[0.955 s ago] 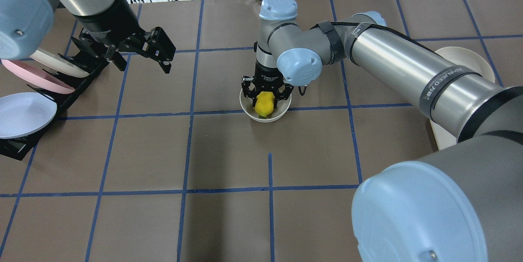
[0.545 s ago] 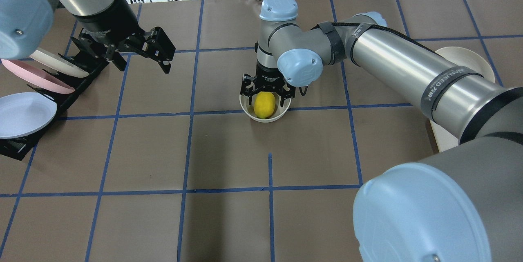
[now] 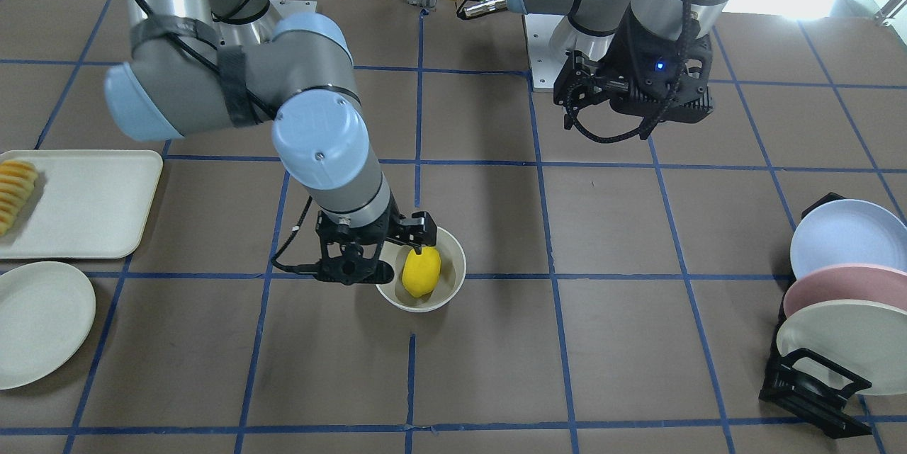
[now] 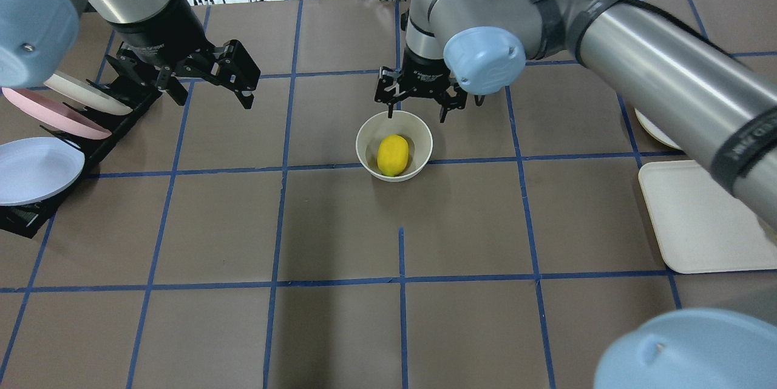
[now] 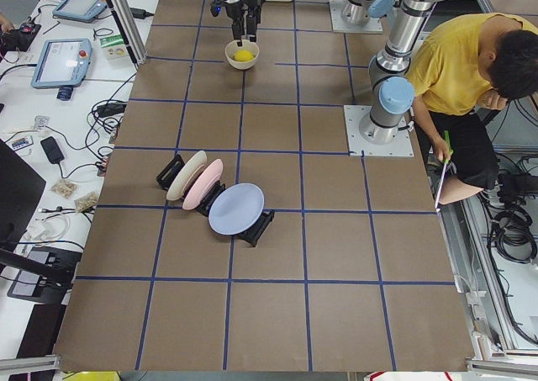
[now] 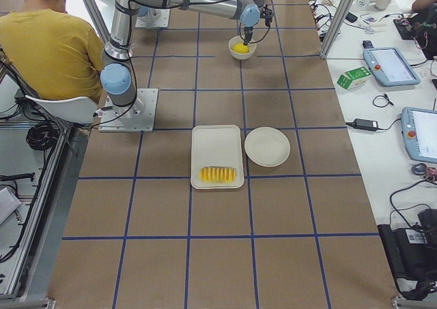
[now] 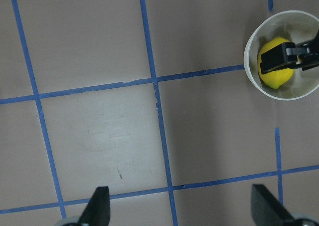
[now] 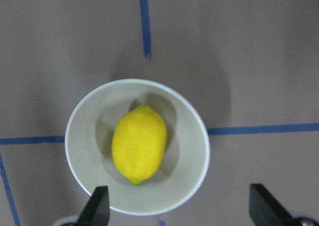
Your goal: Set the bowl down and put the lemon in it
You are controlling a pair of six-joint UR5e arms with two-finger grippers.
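The off-white bowl (image 4: 423,145) stands upright near the table's middle, with the yellow lemon (image 4: 393,155) lying inside it. My right gripper (image 4: 416,113) is open and empty, raised just behind and above the bowl. In the right wrist view the lemon (image 8: 138,142) rests in the bowl (image 8: 199,136) directly below the spread fingers. In the front view the lemon (image 3: 421,272) sits in the bowl (image 3: 453,263). My left gripper (image 4: 213,94) is open and empty, hovering far left of the bowl, near the plate rack.
A black rack (image 4: 106,134) with several plates stands at the left edge. A white tray (image 3: 78,202) with a bread roll and a flat off-white plate (image 3: 39,323) lie on my right side. An operator (image 5: 462,61) sits beside the robot's base.
My right gripper opened and let go of the lemon, which now lies in the bowl. The gripper then rose and drew back from the bowl. The left arm has not moved.
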